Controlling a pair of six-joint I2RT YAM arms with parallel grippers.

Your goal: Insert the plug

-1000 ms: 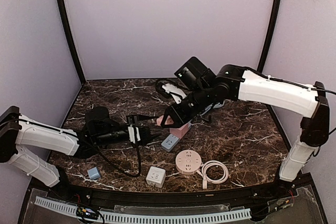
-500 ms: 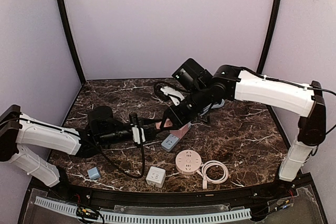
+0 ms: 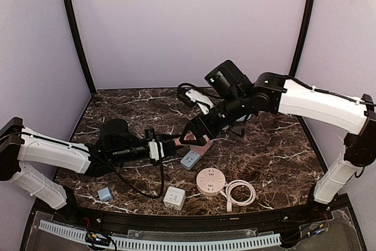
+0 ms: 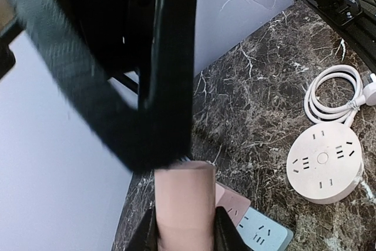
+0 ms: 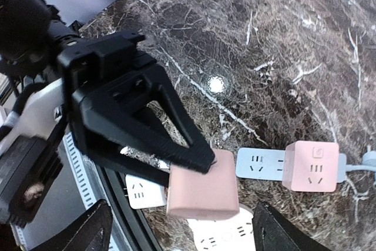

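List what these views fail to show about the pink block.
Right wrist: the pink block shows only plain faces; any prongs are hidden. It and the left gripper cover part of the white cube socket.
Left wrist: a blurred black bar blocks the upper left.
Top external: the block is tiny, crowded by the right gripper.

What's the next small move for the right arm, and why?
Probably back the right gripper up and away from the pink plug. Its jaws stand open on either side of the plug without touching it, while the left gripper is shut on it, so the left arm alone holds it. Pulling clear should give the left arm room to carry the plug down to the pale blue power strip.
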